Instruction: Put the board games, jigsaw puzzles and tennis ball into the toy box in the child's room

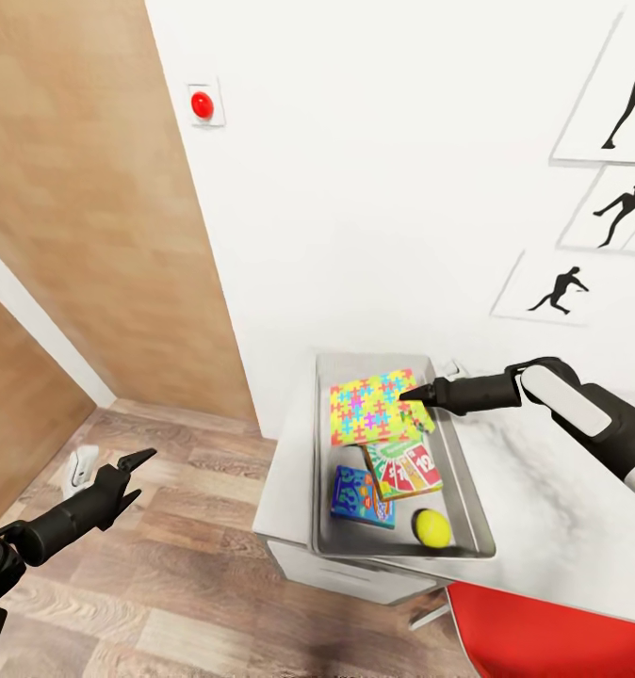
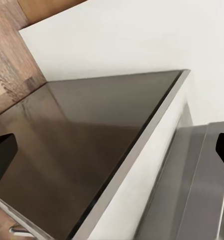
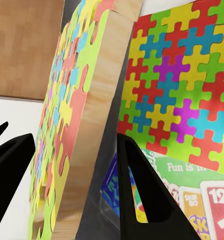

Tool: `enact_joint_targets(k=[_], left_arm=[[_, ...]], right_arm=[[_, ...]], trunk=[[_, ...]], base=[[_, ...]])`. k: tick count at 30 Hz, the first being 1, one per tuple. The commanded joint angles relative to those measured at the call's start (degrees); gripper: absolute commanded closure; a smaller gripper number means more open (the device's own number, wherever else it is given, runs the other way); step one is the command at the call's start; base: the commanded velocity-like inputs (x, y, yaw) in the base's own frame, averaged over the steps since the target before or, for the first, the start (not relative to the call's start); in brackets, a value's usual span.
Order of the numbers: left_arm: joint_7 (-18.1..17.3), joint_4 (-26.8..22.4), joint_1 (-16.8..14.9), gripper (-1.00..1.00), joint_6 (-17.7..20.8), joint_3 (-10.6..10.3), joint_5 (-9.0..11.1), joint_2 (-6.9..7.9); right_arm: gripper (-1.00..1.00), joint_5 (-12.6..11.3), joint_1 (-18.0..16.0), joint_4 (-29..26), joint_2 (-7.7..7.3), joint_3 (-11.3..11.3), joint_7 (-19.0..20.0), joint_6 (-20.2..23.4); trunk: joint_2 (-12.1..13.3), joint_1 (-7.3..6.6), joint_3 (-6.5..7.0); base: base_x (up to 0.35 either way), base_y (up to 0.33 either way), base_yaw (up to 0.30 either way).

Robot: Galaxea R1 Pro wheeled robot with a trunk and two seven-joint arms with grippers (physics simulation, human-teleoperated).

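White-walled room, pale table (image 1: 544, 508) | right gripper (image 1: 414, 393) clamped on a jigsaw puzzle (image 3: 67, 125) above toy box (image 1: 473, 513) | second puzzle (image 1: 374, 410), games, ball (image 1: 431, 528) beneath | left gripper (image 1: 137, 460) spread wide over floor.

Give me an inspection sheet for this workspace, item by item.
Surface: pale grey marbled table top, bare beside the bin.
Job's things: shallow light grey toy box holds a flat multicoloured jigsaw square, a green-edged printed game box, a blue game box and a small yellow-green tennis ball. A second jigsaw square stands on edge between the right pincer's fingers.
Clutter: nothing seen.
Grippers: right pincer over the bin; left pincer over the floor, empty.
Cables: nothing seen.
Surroundings: white wall, black silhouette pictures, red chair, wood-plank floor.
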Motion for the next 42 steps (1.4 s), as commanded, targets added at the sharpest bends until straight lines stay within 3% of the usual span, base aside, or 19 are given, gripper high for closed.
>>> enact_joint_targets(k=[1,12,37,38,42], left_arm=[[0.6,-0.1,0.0,-1.00,0.2,0.1,0.6,0.00],[0.6,-0.1,0.0,-1.00,0.2,0.1,0.7,0.00],[0.6,-0.1,-0.1,-1.00,0.2,0.1,0.7,0.00],[0.6,-0.1,-0.1,-1.00,0.2,0.1,0.7,0.00],[0.6,-0.1,-0.1,-1.00,0.2,0.1,0.7,0.00]], right_arm=[[1.00,0.4,-0.1,0.0,-0.05,0.2,0.6,0.0],[1.00,0.4,-0.5,0.0,-0.05,0.2,0.6,0.0],[1.00,0.5,-0.5,0.3,0.16,0.2,0.6,-0.1],[-1.00,0.5,-0.5,0.4,0.17,0.2,0.6,-0.1],[-1.00,0.5,-0.5,0.6,0.21,0.2,0.6,-0.1]], trunk=[[-0.1,0.03,-0.20],[-0.1,0.03,-0.86],[-0.1,0.03,-1.01],[-0.1,0.03,-1.01],[-0.1,0.03,-1.01]], base=[[0.000,0.000,0.000],[0.000,0.000,0.000],[0.000,0.000,0.000],[0.000,0.000,0.000],[0.000,0.000,0.000]])
